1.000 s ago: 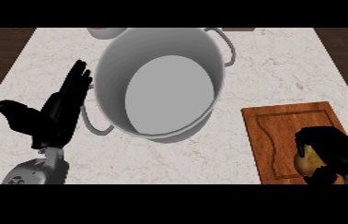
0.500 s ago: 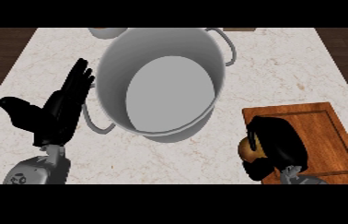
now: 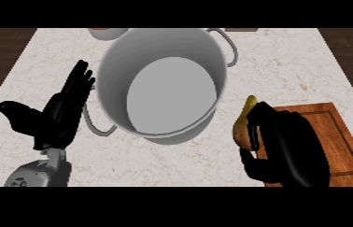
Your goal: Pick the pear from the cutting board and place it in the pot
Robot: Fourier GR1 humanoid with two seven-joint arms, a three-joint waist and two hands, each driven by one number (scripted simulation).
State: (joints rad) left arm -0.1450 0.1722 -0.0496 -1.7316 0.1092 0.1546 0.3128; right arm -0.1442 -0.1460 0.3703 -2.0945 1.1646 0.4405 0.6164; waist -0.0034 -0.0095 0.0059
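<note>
Pear (image 3: 243,126) pinched in right hand (image 3: 286,149) fingers, now lifted off board (image 3: 331,123), nearer pot (image 3: 162,83); left hand (image 3: 62,111) unmoved, fingers spread

On the pale marble desk (image 3: 289,67) stands a large grey metal pot (image 3: 165,88). The black right hand (image 3: 286,149) curls round a yellow-brown pear (image 3: 243,128) beside the pot, at the brown wooden cutting board's (image 3: 331,128) left edge. The black left hand (image 3: 62,111) rests open, left of the pot.
</note>
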